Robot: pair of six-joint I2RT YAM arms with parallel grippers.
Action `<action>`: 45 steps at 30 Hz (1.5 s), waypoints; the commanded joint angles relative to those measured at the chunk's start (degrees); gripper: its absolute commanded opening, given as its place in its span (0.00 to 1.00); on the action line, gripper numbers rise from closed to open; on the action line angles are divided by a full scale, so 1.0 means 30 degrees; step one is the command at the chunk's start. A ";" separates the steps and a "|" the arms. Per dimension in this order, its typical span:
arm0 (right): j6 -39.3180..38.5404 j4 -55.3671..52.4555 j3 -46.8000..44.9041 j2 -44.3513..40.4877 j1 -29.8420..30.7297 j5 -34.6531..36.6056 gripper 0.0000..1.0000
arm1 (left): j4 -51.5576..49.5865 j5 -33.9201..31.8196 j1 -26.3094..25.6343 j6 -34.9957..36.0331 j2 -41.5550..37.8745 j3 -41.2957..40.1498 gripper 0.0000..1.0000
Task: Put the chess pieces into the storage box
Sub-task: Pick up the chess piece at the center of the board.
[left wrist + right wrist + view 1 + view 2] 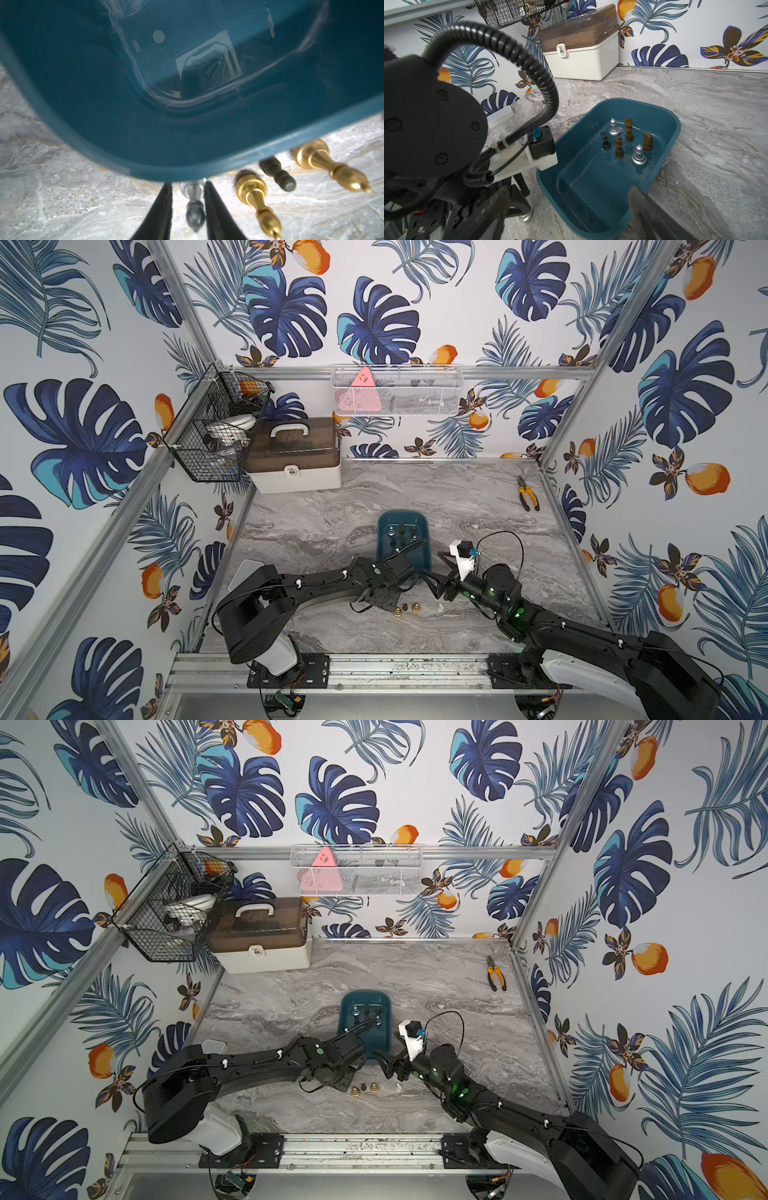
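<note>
Silver piece [194, 207] looks slick, light: pinch its waist. Left jaws flank it (grip unclear); right jaws wide, empty.

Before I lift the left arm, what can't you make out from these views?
- Grip on the silver piece: in the left wrist view the left fingers flank it, but contact is unclear. The storage box rim hides part of its base.
- In both top views the left arm covers that piece and those fingers.
- Right fingers: blurred and cut by the frame edge in the right wrist view.
</note>
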 commanded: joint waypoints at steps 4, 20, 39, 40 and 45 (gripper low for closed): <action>0.0096 -0.0012 0.0246 0.0183 0.0006 0.0233 0.92 | 0.0237 0.0223 -0.0024 0.0129 0.0308 -0.0066 0.28; 0.0155 -0.0362 0.0515 0.0478 0.0016 0.0345 0.93 | -0.0375 -0.0125 -0.0218 0.0076 -0.0006 0.0063 0.24; 0.0239 -0.0587 0.0734 0.0676 0.0023 0.0509 0.95 | -0.0955 -0.0441 -0.0610 -0.0038 0.0129 0.0396 0.25; 0.0228 -0.0612 0.0729 0.0676 0.0016 0.0504 0.95 | -0.0875 -0.0422 -0.0617 -0.0072 0.0189 0.0385 0.24; 0.0232 -0.0700 0.0793 0.0676 0.0008 0.0542 0.95 | -0.0844 -0.0519 -0.0639 -0.0025 0.0276 0.0381 0.24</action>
